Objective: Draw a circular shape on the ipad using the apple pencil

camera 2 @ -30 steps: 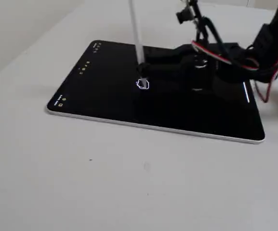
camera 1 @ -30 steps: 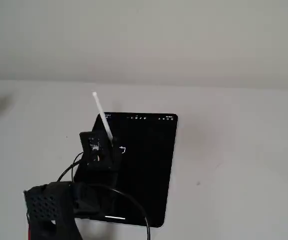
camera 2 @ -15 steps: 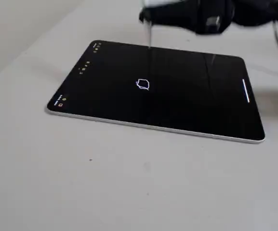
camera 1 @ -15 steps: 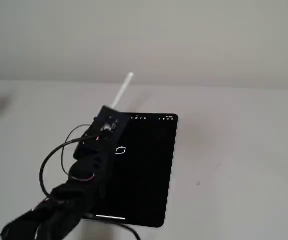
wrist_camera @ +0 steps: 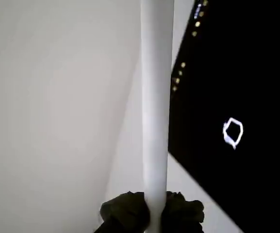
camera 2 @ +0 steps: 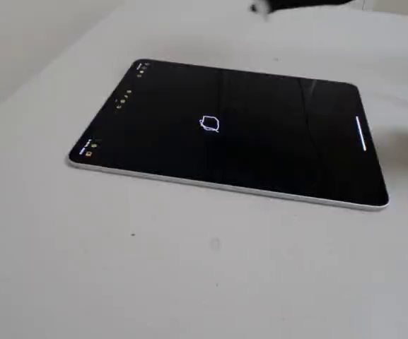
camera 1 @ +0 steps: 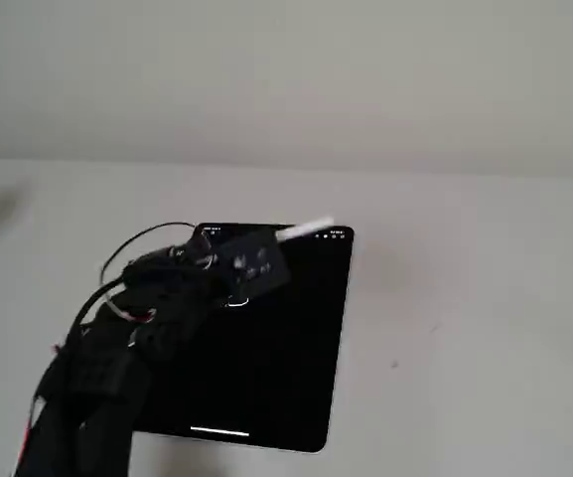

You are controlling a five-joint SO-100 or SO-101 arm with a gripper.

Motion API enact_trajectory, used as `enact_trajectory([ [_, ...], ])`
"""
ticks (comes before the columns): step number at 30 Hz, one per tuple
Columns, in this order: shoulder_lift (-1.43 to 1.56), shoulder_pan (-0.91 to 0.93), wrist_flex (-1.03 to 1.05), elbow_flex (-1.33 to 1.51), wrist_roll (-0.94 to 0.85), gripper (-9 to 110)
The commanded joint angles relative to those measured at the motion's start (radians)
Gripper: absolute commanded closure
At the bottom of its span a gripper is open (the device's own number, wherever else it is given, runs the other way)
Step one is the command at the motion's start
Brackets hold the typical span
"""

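We see the ipad [camera 2: 260,152] lying flat on the white bench [camera 2: 189,268], its black screen lit only by small marks. In a fixed view looking across the bench from low down, the whole tablet is clear of the arm: the circular shape [camera 2: 209,124] sits near the middle of the screen, a thin white outline with slight corners, and a row of tiny icons runs along the short edge at the left of that view. Only a dark blur of the arm crosses the top edge there, so this view tells us nothing about the gripper.

In a fixed view from above and behind the arm, the black gripper [camera 1: 251,266] hangs over the upper left part of the ipad [camera 1: 296,378] and hides most of the drawing; the apple pencil [camera 1: 306,231] pokes out of it to the right, lying nearly level above the tablet's top edge.

The wrist view alone shows the grasp. There the apple pencil [wrist_camera: 156,97] runs up the middle of the picture as a white shaft, clenched at its lower end between the dark fingers [wrist_camera: 123,213]. Beside it lies the ipad [wrist_camera: 256,58] with the circular shape [wrist_camera: 233,132] well apart from the shaft.
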Motion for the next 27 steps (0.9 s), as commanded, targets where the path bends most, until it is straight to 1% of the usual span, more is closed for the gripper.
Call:
enact_trajectory([
  [1, 0.287, 0.003, 0.207, -0.083, 0.037, 102],
  [10, 0.706, 0.021, 0.495, 0.046, 0.011, 102],
  [14, 0.874, 0.048, 0.503, 0.167, -0.017, 102],
  [18, 1.065, 0.014, 0.537, 0.313, -0.067, 102],
  [23, 1.066, 0.035, 0.578, 0.379, -0.051, 102],
  [25, 1.066, 0.055, 0.604, 0.402, 0.003, 102],
  [27, 1.066, 0.100, 0.630, 0.416, 0.101, 101],
])
